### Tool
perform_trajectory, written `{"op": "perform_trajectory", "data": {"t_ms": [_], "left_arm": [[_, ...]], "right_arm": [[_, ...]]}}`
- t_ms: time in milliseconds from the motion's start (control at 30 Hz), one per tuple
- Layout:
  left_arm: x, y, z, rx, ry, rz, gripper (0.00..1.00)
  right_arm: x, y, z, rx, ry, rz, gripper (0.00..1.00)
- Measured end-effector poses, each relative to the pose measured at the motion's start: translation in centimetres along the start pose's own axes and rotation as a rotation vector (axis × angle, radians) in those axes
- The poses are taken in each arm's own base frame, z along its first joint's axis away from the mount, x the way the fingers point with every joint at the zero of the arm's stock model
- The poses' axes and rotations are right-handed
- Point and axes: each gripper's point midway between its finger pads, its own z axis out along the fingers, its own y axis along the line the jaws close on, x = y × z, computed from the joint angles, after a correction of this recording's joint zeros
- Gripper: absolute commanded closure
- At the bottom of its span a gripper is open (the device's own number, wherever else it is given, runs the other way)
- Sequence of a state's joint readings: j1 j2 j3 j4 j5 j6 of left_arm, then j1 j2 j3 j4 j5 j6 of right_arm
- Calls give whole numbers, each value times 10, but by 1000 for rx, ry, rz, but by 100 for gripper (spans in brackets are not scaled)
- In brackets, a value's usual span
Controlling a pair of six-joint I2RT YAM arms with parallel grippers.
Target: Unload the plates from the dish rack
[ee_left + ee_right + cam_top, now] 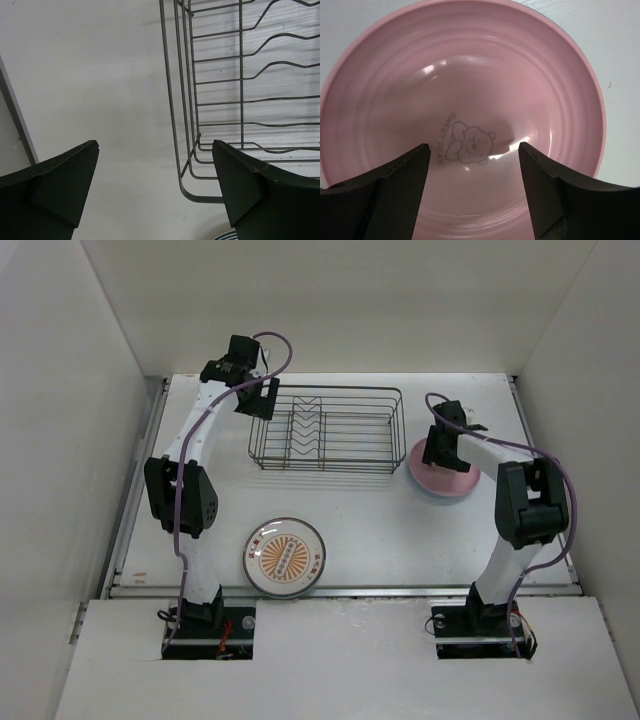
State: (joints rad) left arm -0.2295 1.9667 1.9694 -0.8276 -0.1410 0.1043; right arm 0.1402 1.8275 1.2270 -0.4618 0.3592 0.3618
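Observation:
The dark wire dish rack (325, 430) stands at the middle back and holds no plates. A white plate with an orange sunburst centre (285, 557) lies flat near the front edge. A pink plate (445, 480) lies right of the rack on a blue plate, of which only the rim (440, 497) shows. My right gripper (440, 452) is open just above the pink plate (465, 90), which has a bear print. My left gripper (256, 400) is open and empty at the rack's far left corner (200, 165).
White walls enclose the table on three sides. A metal rail runs along the left edge (17, 125). A sliver of something striped (226, 236) shows at the bottom of the left wrist view, by the rack's corner.

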Motion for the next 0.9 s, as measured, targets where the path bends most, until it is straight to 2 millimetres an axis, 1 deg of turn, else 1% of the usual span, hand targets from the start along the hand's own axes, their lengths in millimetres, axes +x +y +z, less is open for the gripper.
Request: {"op": "perform_trajectory", "data": {"t_ms": [267, 333, 367, 400, 467, 500, 567, 667, 700, 733, 767, 833, 900], "left_arm": [[0, 0, 0, -2, 0, 0, 4], [0, 0, 0, -2, 0, 0, 4], [0, 0, 0, -3, 0, 0, 4], [0, 0, 0, -3, 0, 0, 4], [0, 0, 0, -3, 0, 0, 4], [0, 0, 0, -3, 0, 0, 4], [0, 1, 0, -3, 1, 0, 4], [-1, 2, -2, -7, -6, -3, 4], [-2, 2, -3, -9, -11, -7, 2], [-2, 3, -6, -12, -17, -13, 0], [-3, 5, -10, -17, -23, -20, 0], [-7, 10, -21, -31, -50, -50, 0], [-11, 20, -37, -44, -87, -95, 0]], "right_arm": [[1, 0, 0, 1, 2, -1, 23], [-3, 0, -4, -5, -10, 4, 22], [-7, -1, -9, -10, -23, 9, 22], [-11, -2, -16, -17, -40, 16, 20], [-26, -5, -37, -38, -98, 40, 18], [-36, -7, -52, -50, -138, 55, 18], [-59, -14, -86, -76, -234, 102, 14], [-92, -36, -152, -97, -420, 203, 8], [-101, -47, -174, -97, -482, 244, 3], [-107, -58, -196, -94, -543, 285, 1], [-111, -71, -215, -86, -595, 323, 1], [-112, -97, -246, -59, -678, 390, 1], [-106, -121, -268, -18, -734, 443, 1]]}}
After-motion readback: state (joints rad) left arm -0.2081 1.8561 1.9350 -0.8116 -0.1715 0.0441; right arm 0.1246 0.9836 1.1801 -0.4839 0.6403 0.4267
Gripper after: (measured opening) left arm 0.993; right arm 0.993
